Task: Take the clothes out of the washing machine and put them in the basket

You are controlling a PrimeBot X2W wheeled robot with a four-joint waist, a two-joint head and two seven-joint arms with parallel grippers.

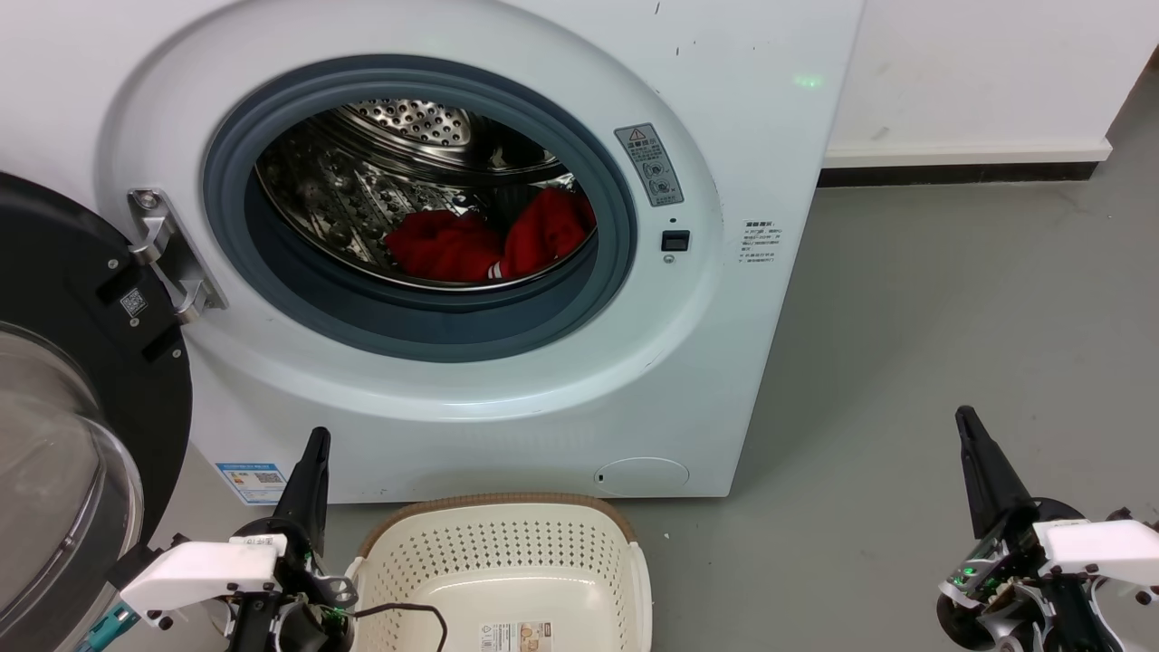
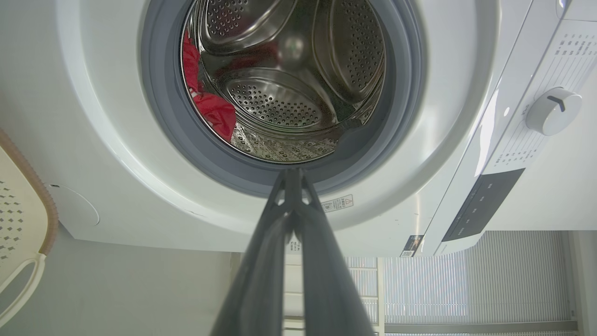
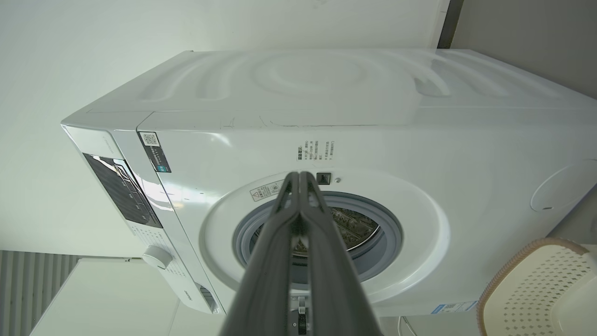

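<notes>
The head view gives the overall layout: washer (image 1: 543, 389) with its door (image 1: 54, 299) swung open to the left, and the clothes (image 1: 489, 240) down in the bottom of the drum. They're two red heaps side by side, with a bit of striped trim poking out between them. The basket (image 1: 498, 543) sits on the floor (image 1: 951, 299) just in front of the washer.

The left wrist view looks right into the drum (red shows at its left edge there) and picks up the dial (image 2: 553, 111) and dark control panel (image 2: 480, 205), which the head view cuts off. The right wrist view adds the washer's top and side.

Left gripper (image 1: 317, 439) is low beside the basket, right gripper (image 1: 965, 415) is well off to the right over bare floor. Both have their fingers pressed together, nothing between them, not touching anything. Both wrist views confirm it: tips meeting, no gap.

Writing-wise there's not much. There's a grey sticker (image 1: 648, 165) with a warning triangle by the opening, a small printed block (image 1: 761, 243) further right, a blue label (image 1: 253, 480) with a QR code low on the front, and another QR tag (image 1: 133, 302) on the door — all too small to read.
</notes>
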